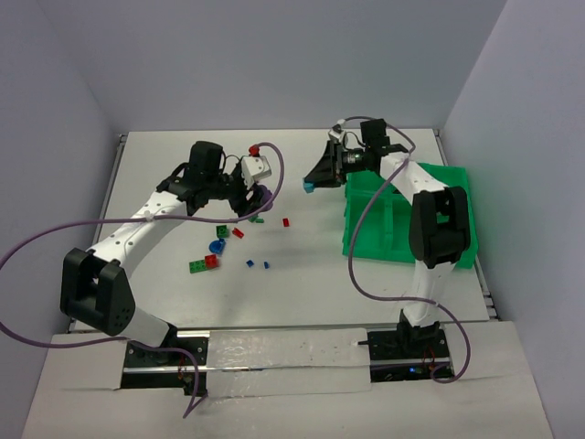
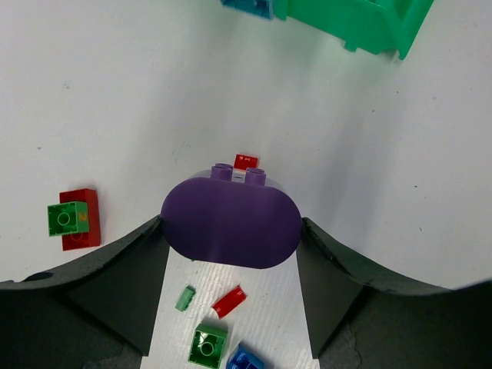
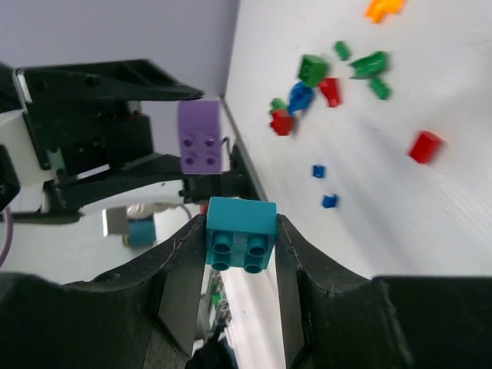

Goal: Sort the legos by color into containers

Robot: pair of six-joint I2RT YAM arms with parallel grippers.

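Left of the green tray [image 1: 361, 245], over the white tabletop [image 1: 164, 165], each arm carries one brick.

Left end effector [image 1: 257, 198]: well to the left of the tray, jaws part open and closed on a purple brick [image 2: 231, 223]. The brick is rounded at both ends, fills the gap from finger to finger, and shows two studs on its far edge.

Right end effector [image 1: 311, 185]: just beside the tray's far-left corner, outside its wall, pointing away from the tray toward the left arm. Its jaws stand narrower and grip a teal brick [image 3: 240, 234] by two opposite sides. No part of this brick is over a compartment.

Loose bricks, all on the tabletop left of the tray:
- The red brick [image 1: 285, 221] lies nearest the tray.
- Farther from the tray lie a small green piece [image 1: 259, 219], a second red brick [image 1: 239, 232], a green brick [image 1: 223, 230] and a blue brick [image 1: 217, 246].
- Farthest from the tray, toward the arm bases, is a green-and-red pair [image 1: 203, 263], with the red brick overlapping the green one.
- Between that pair and the tray lie two tiny blue pieces [image 1: 249, 263], close to each other.
- An orange piece [image 3: 382, 8] shows, blurred, at the top edge of the right wrist view.

The right arm crosses above the tray, and what its compartments hold cannot be told.
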